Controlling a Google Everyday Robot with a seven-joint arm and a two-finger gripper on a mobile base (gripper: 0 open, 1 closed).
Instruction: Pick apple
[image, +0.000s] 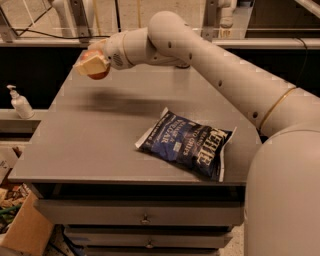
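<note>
My gripper (92, 64) is at the far left of the grey table (90, 145), held above the table top. Its tan fingers (89, 65) are shut on the apple (98, 75). The apple is red-orange and round, and only its lower edge and a bit of its top show around the fingers. A shadow lies on the table below it. My white arm reaches in from the right, across the back of the table.
A dark blue chip bag (186, 145) lies at the table's front right. A white pump bottle (20, 103) stands on a ledge to the left. A cardboard box (24, 231) sits on the floor at the lower left. Drawers (145, 218) are below the table top.
</note>
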